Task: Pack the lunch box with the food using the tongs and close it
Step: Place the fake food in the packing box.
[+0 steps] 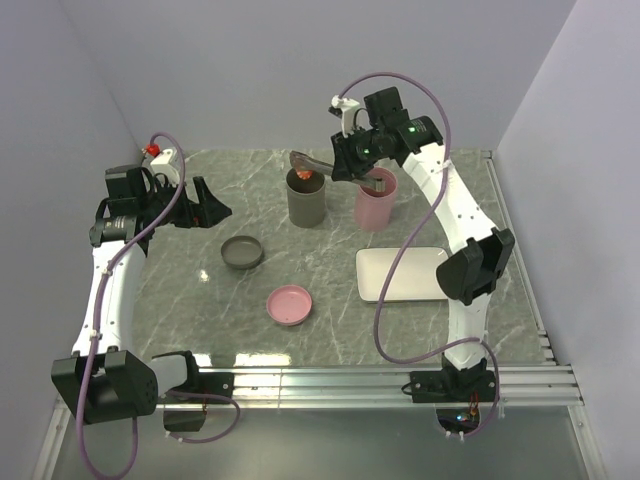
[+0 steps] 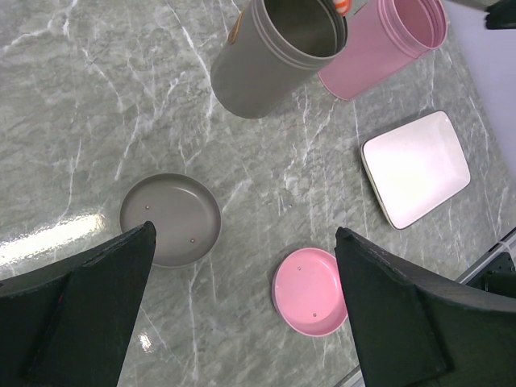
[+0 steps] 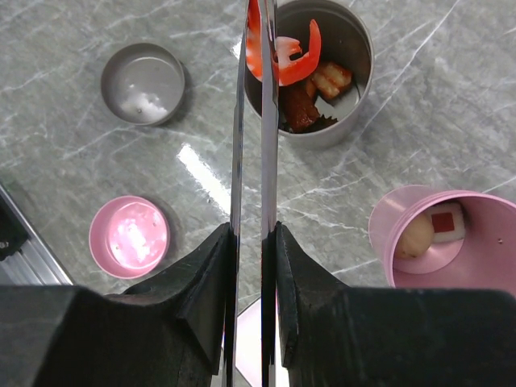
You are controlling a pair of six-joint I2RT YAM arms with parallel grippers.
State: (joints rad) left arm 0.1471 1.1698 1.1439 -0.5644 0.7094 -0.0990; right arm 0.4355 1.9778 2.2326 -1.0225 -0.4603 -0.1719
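Hanging between the tips of the tongs, the shrimp is a red-orange curl with a pale middle, caught just above the mouth of the grey cup. The tongs are slim grey metal, their two thin arms squeezed nearly parallel with a narrow gap between them. The right gripper pinches them from both sides, its jaws part-way closed with a finger pressed on each arm. In the grey cup lie a brown sausage and orange fried bits. The pink cup stands just beside it and holds a pale ball and a red-centred sushi roll. On the table nearer the arms lie a grey lid and a pink lid, apart from each other, both hollow side up. A white tray sits to the right of them. The left gripper hangs above the left of the table with its jaws spread wide, holding and touching nothing.
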